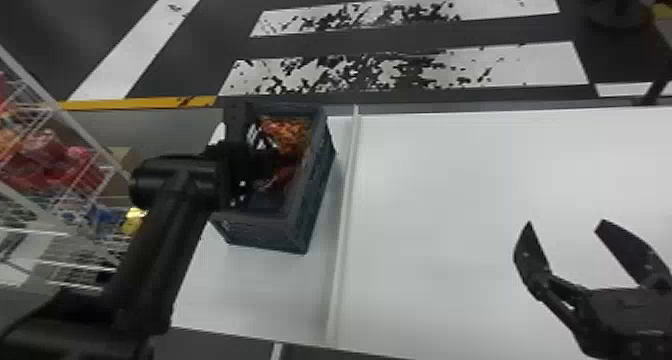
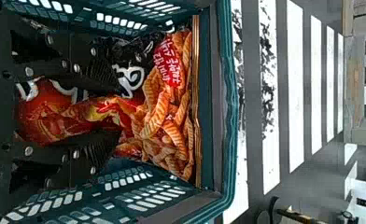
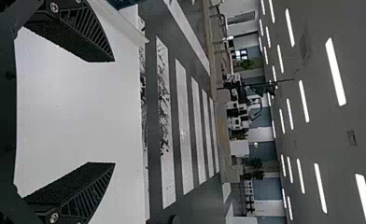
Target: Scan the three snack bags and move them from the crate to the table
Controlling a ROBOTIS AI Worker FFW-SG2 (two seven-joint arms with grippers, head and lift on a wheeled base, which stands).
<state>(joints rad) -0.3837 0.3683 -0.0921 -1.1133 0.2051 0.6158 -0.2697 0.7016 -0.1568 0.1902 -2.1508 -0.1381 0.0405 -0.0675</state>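
Count one crate. Inside, make out at least two snack bags; can't fix exact total, overlap too heavy. Log one white table, one raised strip across it. Tally two grippers: one left gripper, one right gripper. Add four black fingers, two per gripper. Note one wire rack holding several packages, too blurred to number. Enter one yellow floor line.

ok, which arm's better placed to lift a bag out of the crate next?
Left, I'd say: the left gripper is inside the crate, right at a red snack bag. The right gripper is open over the table, well clear of the crate.
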